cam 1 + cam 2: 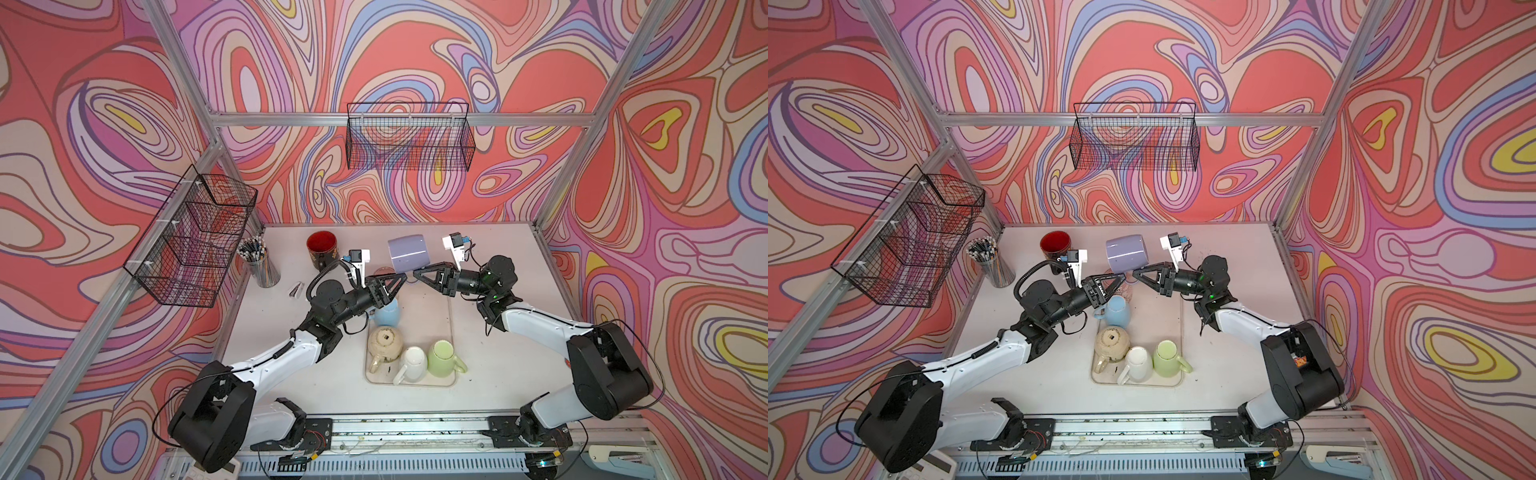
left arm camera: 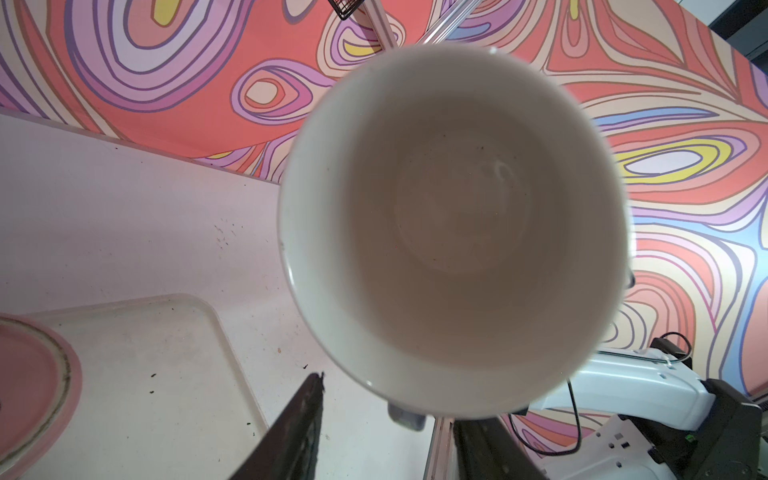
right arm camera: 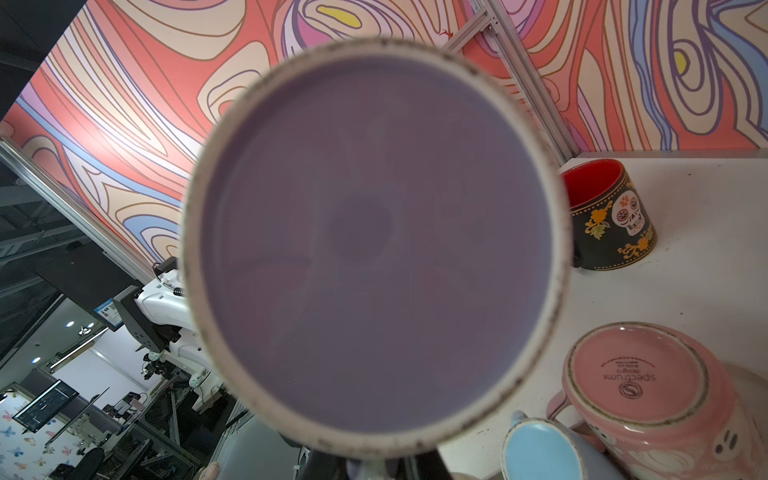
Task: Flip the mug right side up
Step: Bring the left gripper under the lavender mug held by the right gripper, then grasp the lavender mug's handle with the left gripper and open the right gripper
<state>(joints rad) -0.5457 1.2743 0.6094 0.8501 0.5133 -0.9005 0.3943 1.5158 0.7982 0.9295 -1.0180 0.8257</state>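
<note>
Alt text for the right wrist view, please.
The round base of a lavender ceramic mug fills the frame, close to the camera. Behind it on the white table sit a black skull-patterned mug with red interior and an upside-down pink mug.

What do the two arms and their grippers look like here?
White link shells with black joints on the left arm and right arm. The left gripper and right gripper have black triangular open-frame fingers and white camera brackets. A black ribbed cable loops at the left wrist; green lights dot the right.
</note>
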